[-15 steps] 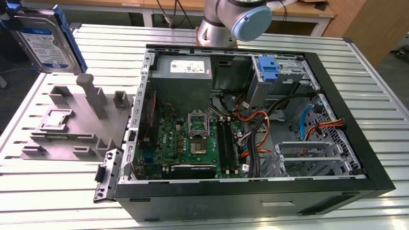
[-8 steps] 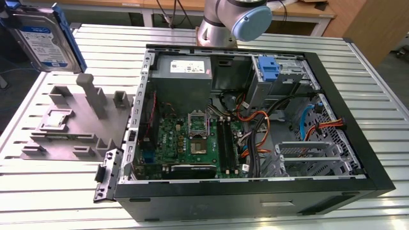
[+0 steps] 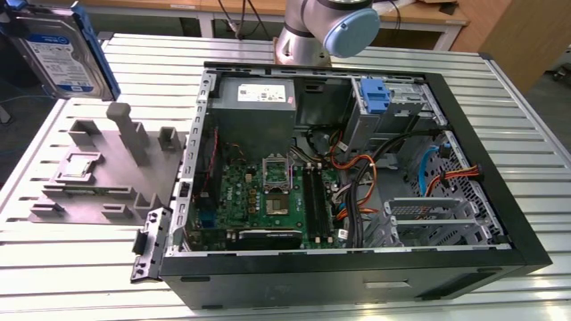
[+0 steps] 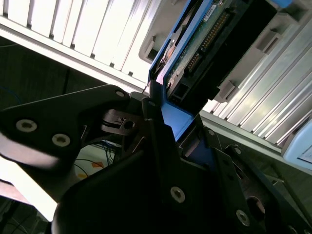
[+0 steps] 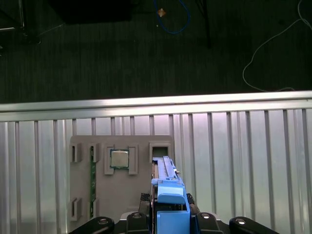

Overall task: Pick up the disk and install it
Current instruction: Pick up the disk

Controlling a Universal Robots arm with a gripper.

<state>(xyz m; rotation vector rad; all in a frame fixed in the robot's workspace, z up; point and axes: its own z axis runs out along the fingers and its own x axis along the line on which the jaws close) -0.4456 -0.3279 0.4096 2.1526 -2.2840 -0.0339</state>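
The disk [image 3: 58, 53], silver-grey with a white-and-blue label and a blue bracket, hangs upright in the air at the exterior view's far left, above the table's back corner. In the second wrist view my gripper [image 4: 170, 126] is shut on the disk [image 4: 204, 44], its black fingers [image 4: 156, 122] clamping the blue bracket's end. The first wrist view looks down along the held disk [image 5: 168, 192] with the gripper [image 5: 170, 217] around it, above the grey fixture tray [image 5: 92, 200].
The open computer case [image 3: 526, 254] lies on the slatted table at the exterior view's right, with a motherboard [image 3: 267, 200], cables, a blue clip [image 3: 375, 93] in a bay and an open metal drive cage [image 3: 428, 217]. The grey fixture tray [image 3: 98, 194] holds a processor [image 3: 80, 164].
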